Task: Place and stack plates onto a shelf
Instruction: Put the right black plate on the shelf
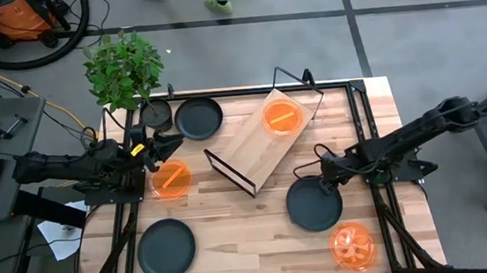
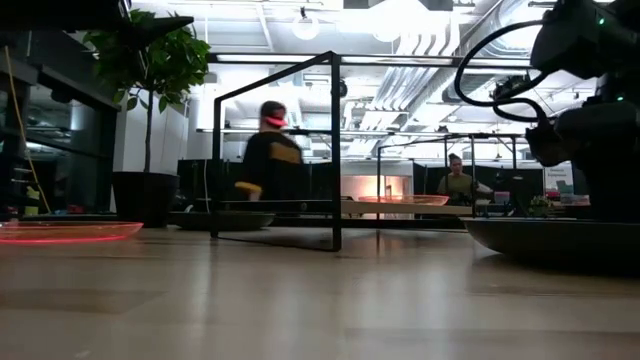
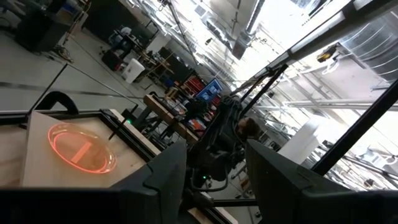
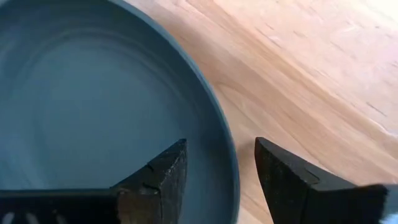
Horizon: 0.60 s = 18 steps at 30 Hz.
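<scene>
My right gripper (image 1: pixel 325 182) (image 4: pixel 221 165) is open and points down at the far rim of a dark grey plate (image 1: pixel 314 205) (image 4: pixel 74 93). One finger stands inside the rim and one outside, with gaps showing on both sides. My left gripper (image 1: pixel 172 145) (image 3: pixel 214 163) is open and empty, just beyond an orange plate (image 1: pixel 170 179) that lies flat on the table. The shelf (image 1: pixel 257 144) stands slantwise mid-table and carries an orange plate (image 1: pixel 281 116) (image 3: pixel 81 149) at its far end. Two more dark grey plates (image 1: pixel 199 118) (image 1: pixel 166 248) and one orange plate (image 1: pixel 353 244) lie on the table.
A plant in a dark pot (image 1: pixel 155 115) stands at the far left, close to my left gripper and one dark plate. The shelf's black wire loops (image 1: pixel 229 173) (image 1: pixel 296 81) stick out at both ends. Bare wood (image 1: pixel 243 234) lies between the near plates. People show in the room beyond.
</scene>
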{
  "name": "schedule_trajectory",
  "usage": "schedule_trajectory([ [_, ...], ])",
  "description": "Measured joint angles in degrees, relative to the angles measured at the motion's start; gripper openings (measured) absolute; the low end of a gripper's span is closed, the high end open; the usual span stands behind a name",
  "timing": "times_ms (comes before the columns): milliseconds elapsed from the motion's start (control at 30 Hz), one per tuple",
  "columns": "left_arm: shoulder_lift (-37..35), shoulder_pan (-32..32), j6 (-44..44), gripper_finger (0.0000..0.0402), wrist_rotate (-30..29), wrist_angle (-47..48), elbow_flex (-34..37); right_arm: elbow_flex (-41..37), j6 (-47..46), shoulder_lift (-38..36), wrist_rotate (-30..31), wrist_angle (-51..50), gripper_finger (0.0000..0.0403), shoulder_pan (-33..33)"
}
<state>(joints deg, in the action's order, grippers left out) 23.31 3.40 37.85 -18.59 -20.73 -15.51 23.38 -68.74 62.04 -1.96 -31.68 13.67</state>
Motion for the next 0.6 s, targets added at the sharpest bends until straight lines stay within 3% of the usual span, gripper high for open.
schedule_trajectory([
  [133,0.0,0.0,0.0,0.0154,-0.02,0.15,0.0,0.0,0.14,2.32,-0.09,1.77,0.0148,0.0],
  [333,0.0,0.01,-0.98,0.0154,-0.17,0.15,0.0,0.13,-2.53,4.48,-2.92,3.95,0.0016,-0.07],
  [600,0.0,0.0,-1.0,0.0154,-0.33,0.15,0.02,-0.06,-0.45,-3.59,-15.01,7.06,0.0002,-3.3],
])
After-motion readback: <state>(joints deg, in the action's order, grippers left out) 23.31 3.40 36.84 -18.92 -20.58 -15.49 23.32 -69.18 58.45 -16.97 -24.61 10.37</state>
